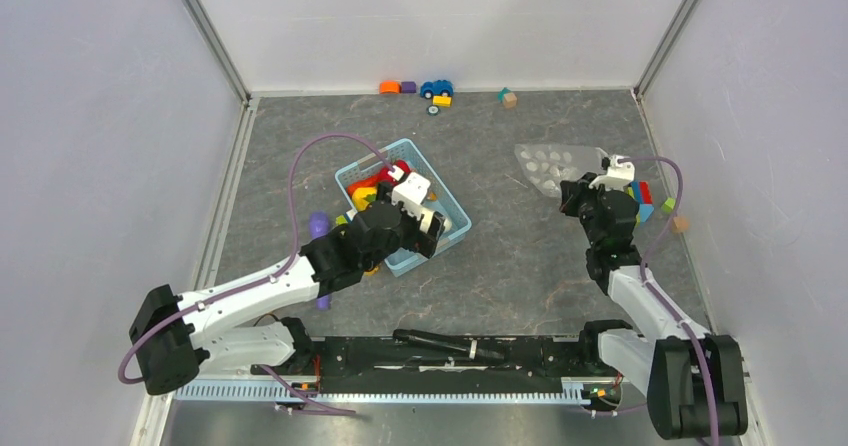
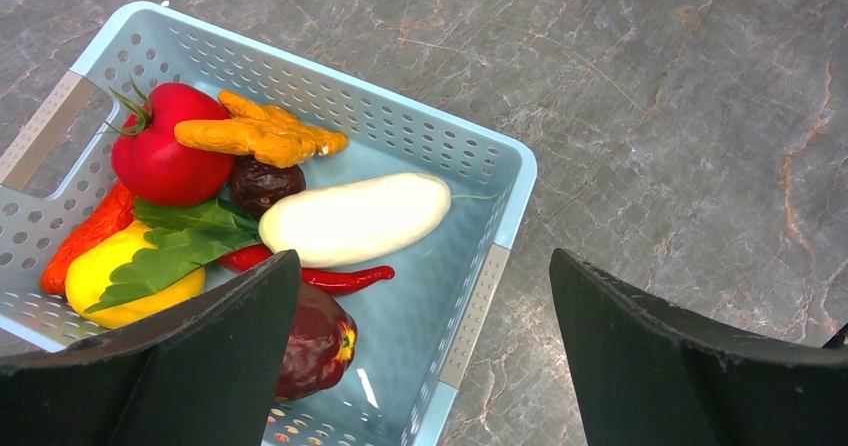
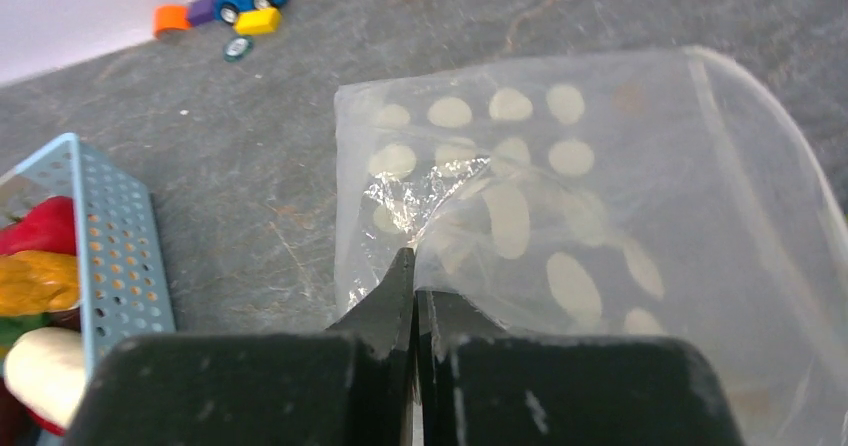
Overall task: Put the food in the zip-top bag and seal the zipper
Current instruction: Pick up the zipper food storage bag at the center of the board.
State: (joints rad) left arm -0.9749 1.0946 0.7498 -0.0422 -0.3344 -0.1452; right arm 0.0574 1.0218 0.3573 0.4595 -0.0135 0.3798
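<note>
The light-blue basket [image 2: 500,231] holds the food: a white oblong [image 2: 355,218], a red round fruit [image 2: 170,156], a maroon piece [image 2: 266,182], a red chili [image 2: 340,279], a yellow round [image 2: 110,271] under a green leaf, an orange carrot [image 2: 85,238] and a dark red fruit [image 2: 318,341]. My left gripper [image 2: 422,266] is open and empty above the basket's near right corner [image 1: 432,228]. The dotted clear bag [image 3: 600,226] is held up at the right back [image 1: 555,164]. My right gripper [image 3: 415,276] is shut on a fold of its near edge. A thin clear strip [image 3: 740,176] runs along the bag's right side.
Toy blocks and a blue car [image 1: 436,88] lie along the back wall, with two blocks [image 1: 508,97] further right. Coloured blocks [image 1: 645,201] sit just right of my right gripper [image 1: 582,194]. A purple stick [image 1: 320,228] lies left of the basket [image 1: 360,171]. Walls enclose three sides.
</note>
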